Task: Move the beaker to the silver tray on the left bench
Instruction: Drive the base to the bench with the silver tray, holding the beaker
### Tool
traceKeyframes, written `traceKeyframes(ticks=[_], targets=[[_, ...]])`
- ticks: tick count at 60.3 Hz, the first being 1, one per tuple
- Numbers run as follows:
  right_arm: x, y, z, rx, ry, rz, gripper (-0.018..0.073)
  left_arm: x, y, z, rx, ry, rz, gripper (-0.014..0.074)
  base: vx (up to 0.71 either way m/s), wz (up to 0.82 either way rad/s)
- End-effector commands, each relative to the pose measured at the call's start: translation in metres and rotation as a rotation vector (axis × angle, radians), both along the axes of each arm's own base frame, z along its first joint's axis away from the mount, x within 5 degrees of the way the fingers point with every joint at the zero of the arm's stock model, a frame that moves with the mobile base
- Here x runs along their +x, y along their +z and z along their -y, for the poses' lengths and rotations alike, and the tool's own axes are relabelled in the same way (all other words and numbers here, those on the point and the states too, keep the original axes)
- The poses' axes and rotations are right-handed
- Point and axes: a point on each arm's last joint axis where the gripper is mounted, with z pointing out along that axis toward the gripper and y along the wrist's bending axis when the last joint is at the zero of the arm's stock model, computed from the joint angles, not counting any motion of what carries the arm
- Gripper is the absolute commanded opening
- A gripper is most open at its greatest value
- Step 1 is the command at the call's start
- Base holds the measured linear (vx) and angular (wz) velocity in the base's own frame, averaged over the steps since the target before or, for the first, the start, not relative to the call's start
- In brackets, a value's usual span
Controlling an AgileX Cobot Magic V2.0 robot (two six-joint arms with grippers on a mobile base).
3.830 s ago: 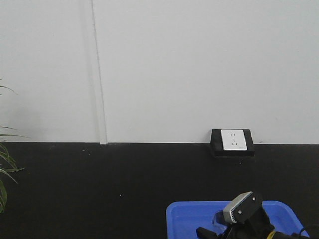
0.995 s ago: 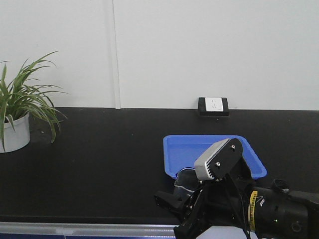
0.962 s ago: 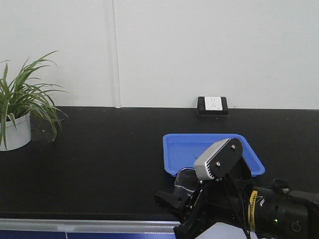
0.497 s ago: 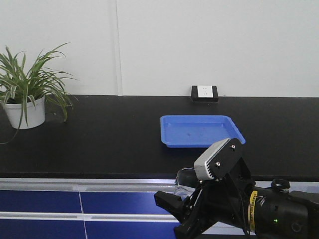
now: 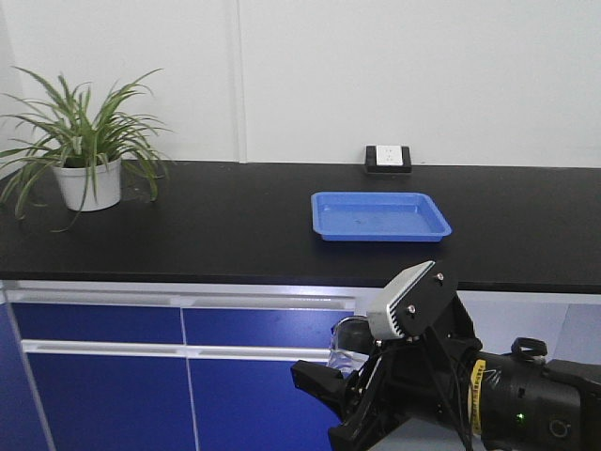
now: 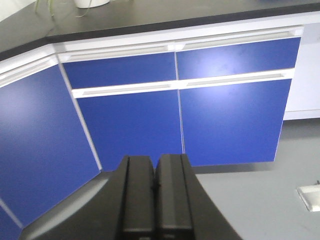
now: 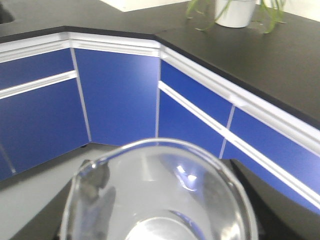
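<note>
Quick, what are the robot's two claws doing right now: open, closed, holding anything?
Left gripper: closed, holding nothing.
Right gripper: closed on the beaker.

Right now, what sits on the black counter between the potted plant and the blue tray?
Nothing: in the front-facing view, the stretch of black worktop between the potted plant and the blue tray is bare.

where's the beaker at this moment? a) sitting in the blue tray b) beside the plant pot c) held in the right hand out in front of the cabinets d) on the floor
c: the beaker fills the right wrist view, gripped in the right hand in front of the blue cabinets, off the bench.
</note>
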Motion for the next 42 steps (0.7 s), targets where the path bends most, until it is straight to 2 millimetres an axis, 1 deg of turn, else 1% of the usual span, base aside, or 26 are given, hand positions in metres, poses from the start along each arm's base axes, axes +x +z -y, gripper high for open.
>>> traceKeyframes(ticks=[1,10,19,30,42], targets=[[-0.0034,0.022,0.0003,0.068,0.01,0.046,-0.0011,0.0017,0.0004,0.0008,-0.004,-0.01,0.064,0.0001,-0.27,0.14],[-0.0034,0.022,0.0003,0.068,0.01,0.046,-0.0011,0.0017,0.0004,0.0008,-0.004,-0.01,0.064,0.0001,-0.24,0.26],[-0.0034,0.022,0.0003,0.068,0.01,0.046,-0.0011,0.0017,0.0004,0.0008,-0.004,-0.01,0.064,0.0001,-0.18,0.49],[-0.0034,0.022,0.0003,0.068,0.01,0.046,-0.0011,0.0017,0.0004,0.0008,-0.004,-0.01,0.064,0.0001,-0.14,0.65],[-0.0034,0.022,0.0003,0.068,0.01,0.046,-0.0011,0.0017,0.0004,0.0008,-0.004,-0.01,0.064,0.0001,-0.12,0.81]])
